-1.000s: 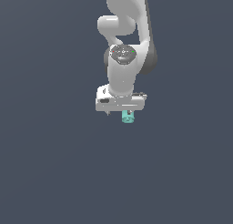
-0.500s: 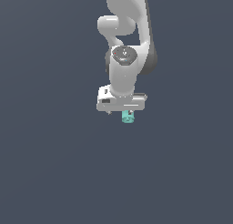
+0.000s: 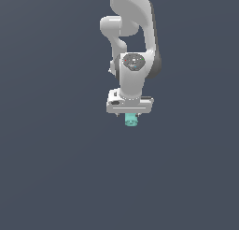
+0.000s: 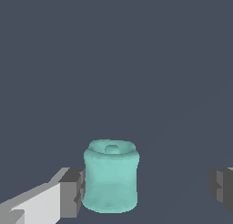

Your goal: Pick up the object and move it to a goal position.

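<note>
The object [image 4: 111, 180] is a small teal stubby cylinder with a bumpy rim and a hollow in its upper face. It stands upright between my gripper's fingers. In the wrist view one dark finger pad [image 4: 73, 191] sits right against the object's side, while the other pad [image 4: 221, 186] is far from it. My gripper [image 4: 148, 191] is open, with a wide gap on one side of the object. In the exterior view the white gripper [image 3: 131, 116] points straight down and the object [image 3: 131, 122] pokes out just below it.
A plain dark grey surface [image 3: 56, 168] fills both views. The white arm [image 3: 135, 46] rises above the gripper toward the top of the exterior view. Nothing else shows.
</note>
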`<state>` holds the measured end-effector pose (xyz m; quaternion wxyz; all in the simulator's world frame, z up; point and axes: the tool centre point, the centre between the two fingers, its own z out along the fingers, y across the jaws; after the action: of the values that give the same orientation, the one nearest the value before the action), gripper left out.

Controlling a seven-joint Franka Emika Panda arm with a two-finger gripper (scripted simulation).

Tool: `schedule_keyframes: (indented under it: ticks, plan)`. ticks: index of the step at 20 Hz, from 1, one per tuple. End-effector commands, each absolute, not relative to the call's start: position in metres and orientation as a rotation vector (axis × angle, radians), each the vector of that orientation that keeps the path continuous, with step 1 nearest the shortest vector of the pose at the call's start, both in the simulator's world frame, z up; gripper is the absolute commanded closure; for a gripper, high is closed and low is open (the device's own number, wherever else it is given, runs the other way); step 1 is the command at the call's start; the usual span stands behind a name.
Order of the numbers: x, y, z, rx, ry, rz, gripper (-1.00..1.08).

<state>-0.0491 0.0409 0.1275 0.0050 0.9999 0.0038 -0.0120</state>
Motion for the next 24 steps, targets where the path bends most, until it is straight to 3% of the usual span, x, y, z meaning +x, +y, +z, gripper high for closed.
schedule_keyframes:
  ticks: [1, 11, 24]
  plan:
    - [-0.06, 0.049, 0.116, 3.134, -0.009, -0.027, -0.92]
    - [-0.09, 0.066, 0.092, 3.14, -0.06, -0.002, -0.92]
    - [-0.093, 0.067, 0.072, 3.141, -0.063, -0.001, -0.92]
